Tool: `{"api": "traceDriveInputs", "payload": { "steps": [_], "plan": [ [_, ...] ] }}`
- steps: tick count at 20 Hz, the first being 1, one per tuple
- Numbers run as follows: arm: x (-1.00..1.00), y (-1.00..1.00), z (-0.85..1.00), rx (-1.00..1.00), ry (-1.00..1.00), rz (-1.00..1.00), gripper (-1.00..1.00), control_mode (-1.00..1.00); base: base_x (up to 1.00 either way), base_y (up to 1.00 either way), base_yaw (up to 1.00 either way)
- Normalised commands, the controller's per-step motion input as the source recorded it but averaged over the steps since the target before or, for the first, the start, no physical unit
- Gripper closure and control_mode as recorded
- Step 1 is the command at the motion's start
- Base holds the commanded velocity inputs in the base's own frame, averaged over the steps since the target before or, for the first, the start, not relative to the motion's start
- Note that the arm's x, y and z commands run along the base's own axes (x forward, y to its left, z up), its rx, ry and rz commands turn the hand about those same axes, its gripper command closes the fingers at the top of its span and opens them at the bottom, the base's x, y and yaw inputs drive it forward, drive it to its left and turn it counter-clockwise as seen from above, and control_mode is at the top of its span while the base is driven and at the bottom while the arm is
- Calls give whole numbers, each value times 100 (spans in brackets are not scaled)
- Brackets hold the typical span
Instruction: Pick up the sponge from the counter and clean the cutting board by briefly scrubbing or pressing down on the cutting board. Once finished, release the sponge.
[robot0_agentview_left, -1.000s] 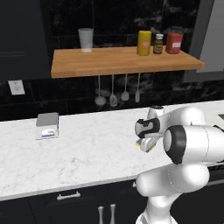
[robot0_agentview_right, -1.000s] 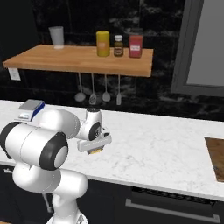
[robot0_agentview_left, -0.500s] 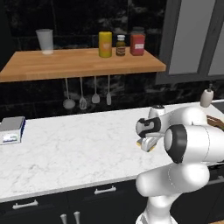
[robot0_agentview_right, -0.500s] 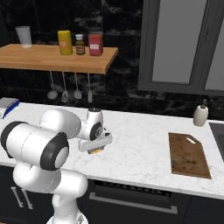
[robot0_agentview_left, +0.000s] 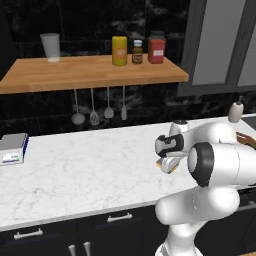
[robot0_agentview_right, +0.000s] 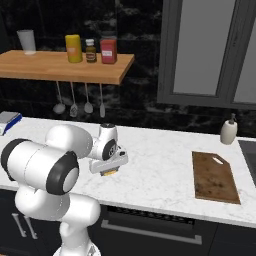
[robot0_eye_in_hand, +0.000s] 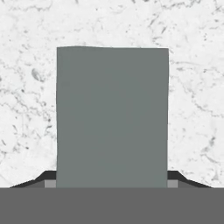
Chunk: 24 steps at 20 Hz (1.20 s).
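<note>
Sponge (robot0_eye_in_hand: 112, 117) sits clamped in the tool (robot0_agentview_right: 108, 170), its grey scrub face broad between the two dark fingertips (robot0_eye_in_hand: 175, 176) in the hand view, with veined white marble behind it above and to either side. From the right base view the yellow foam shows just under the tool, which hangs a little above the tabletop (robot0_agentview_right: 160, 175) without touching it. In the left base view the tool (robot0_agentview_left: 168, 164) carries the same yellow block at the near right part of the marble. Well off to the tool's right lies the cutting board (robot0_agentview_right: 215, 177), flat on the tabletop, with a soap dispenser (robot0_agentview_right: 229, 131) behind it by the wall. Above and behind the tool, to its left, runs the wooden shelf (robot0_agentview_right: 65, 66) with jars, utensils hanging beneath.
</note>
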Motion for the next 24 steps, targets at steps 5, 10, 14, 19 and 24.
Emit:
{"api": "traceDriveInputs", "payload": {
  "steps": [5,10,14,19,24],
  "plan": [
    [0,-13,22,0,0,0,100,-100,0,0,0],
    [0,-37,93,1,-2,-5,100,-100,0,0,0],
    [0,-15,36,0,0,-2,100,-100,0,0,0],
    [0,0,0,0,0,0,100,100,0,0,0],
    [0,0,0,0,0,0,100,100,10,-59,-2]
  ]
}}
